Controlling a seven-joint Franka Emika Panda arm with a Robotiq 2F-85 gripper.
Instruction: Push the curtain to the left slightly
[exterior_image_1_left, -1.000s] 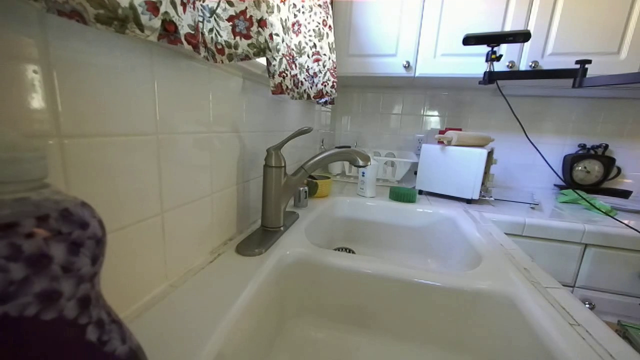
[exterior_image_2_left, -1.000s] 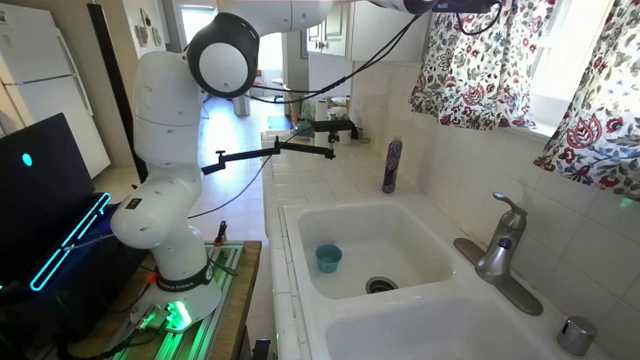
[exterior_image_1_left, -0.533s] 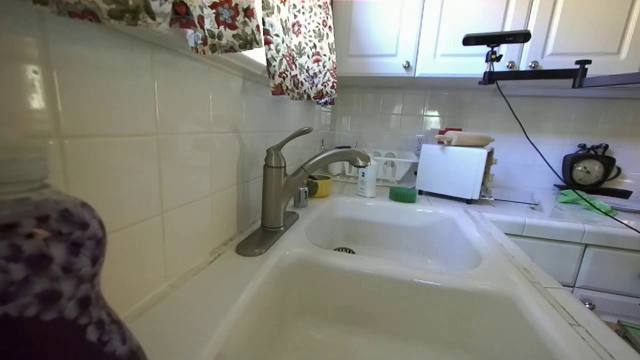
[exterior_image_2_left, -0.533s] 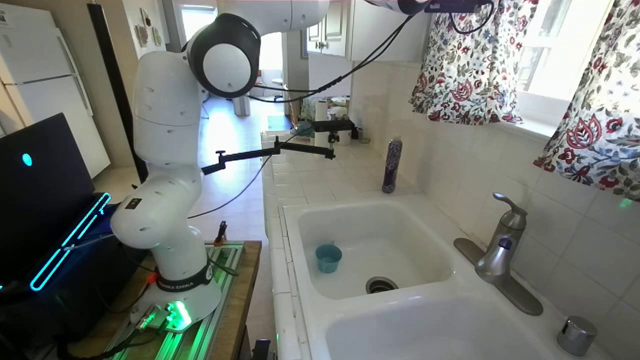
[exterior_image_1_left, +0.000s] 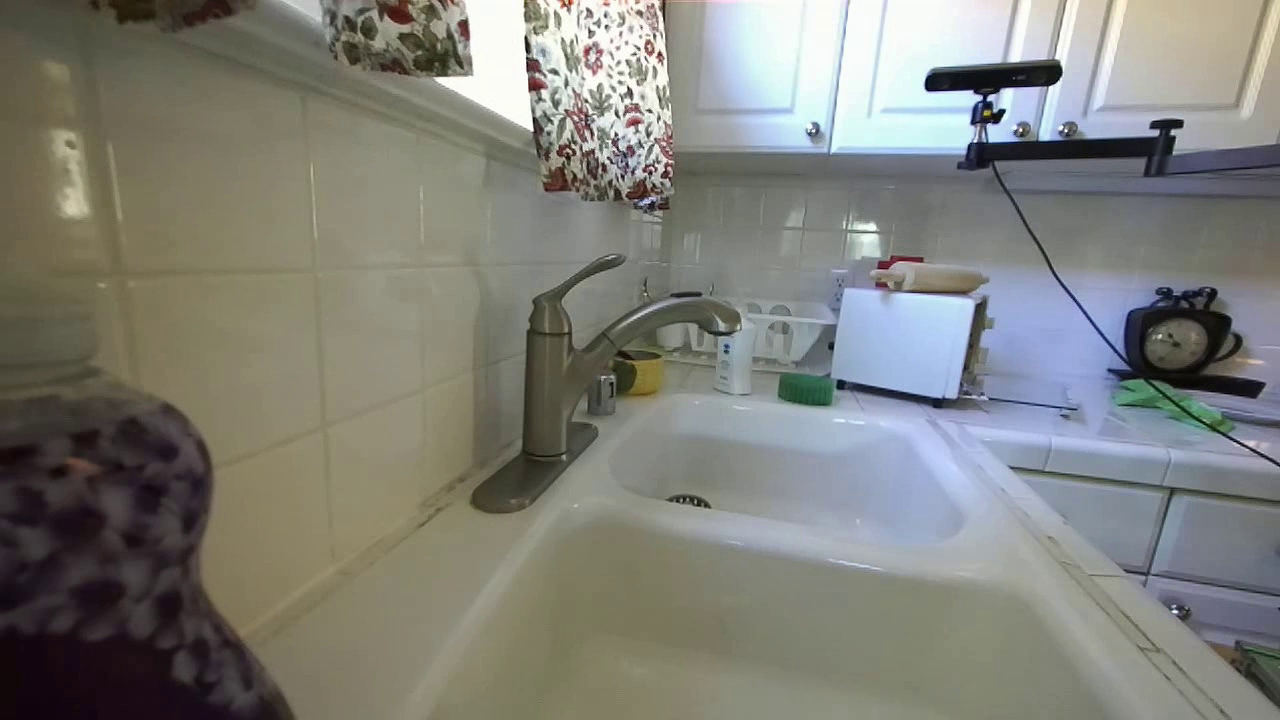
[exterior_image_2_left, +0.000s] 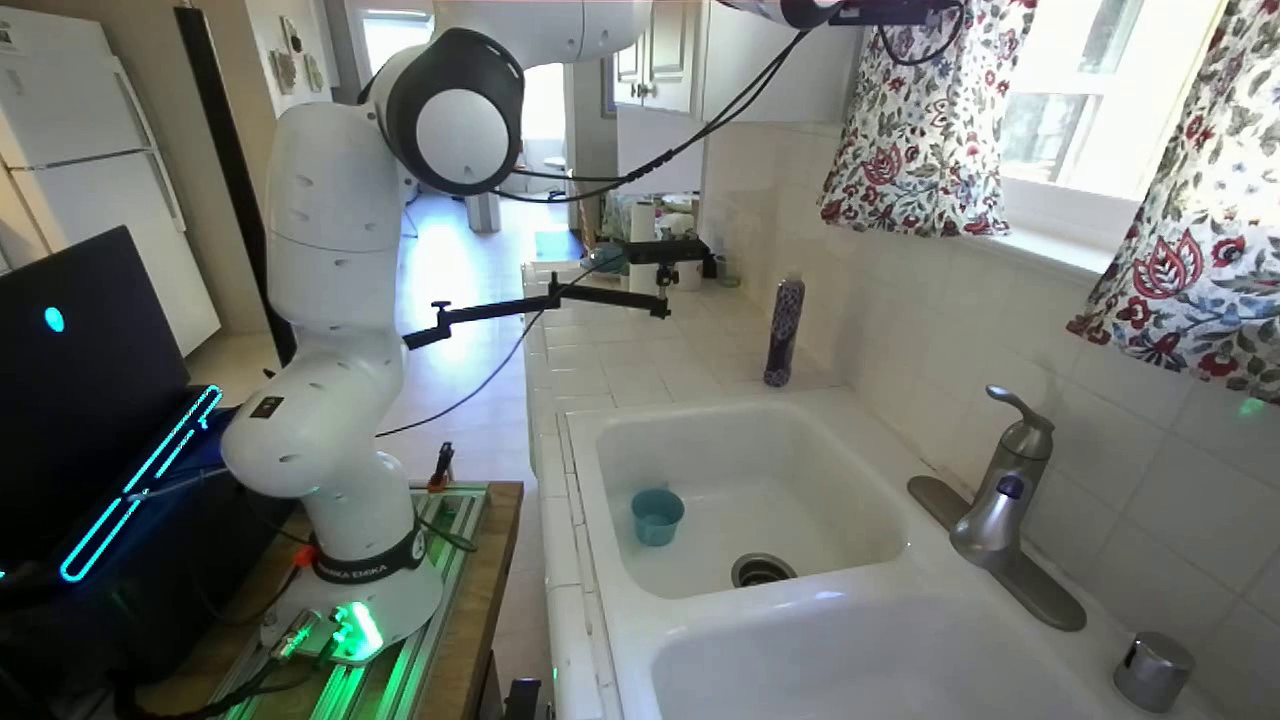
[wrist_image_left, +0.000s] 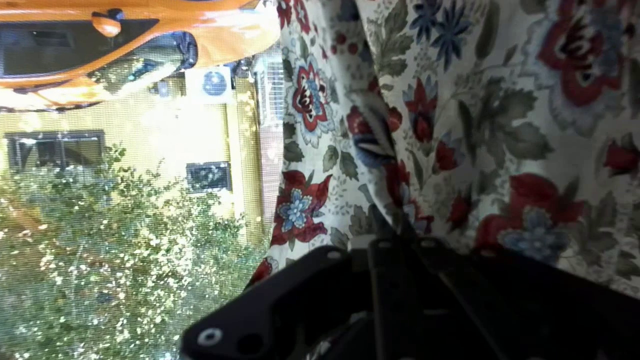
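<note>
The floral curtain panel (exterior_image_2_left: 915, 150) hangs at the window's left side in an exterior view. Its lower hem also shows at the top of the frame in an exterior view (exterior_image_1_left: 400, 38). In the wrist view the curtain (wrist_image_left: 505, 135) fills the middle and right. My gripper (wrist_image_left: 400, 235) is shut on a pinched fold of this panel, and the fold runs down between the fingertips. The fingertips themselves are dark and partly hidden by cloth. In an exterior view only the arm's wrist end (exterior_image_2_left: 890, 12) shows at the top edge; the fingers are out of view there.
A second curtain panel (exterior_image_2_left: 1200, 220) hangs right of the bare window (exterior_image_2_left: 1070, 130). Below are a faucet (exterior_image_2_left: 1000, 510), a double sink (exterior_image_2_left: 780, 585) with a teal cup (exterior_image_2_left: 657, 516), and a purple bottle (exterior_image_2_left: 785, 330). Upper cabinets (exterior_image_1_left: 760, 70) stand beyond the second panel.
The held panel and my arm's wrist have moved left. The panel's hem has bunched and risen a little. The window gap is wider; the second panel has not moved.
</note>
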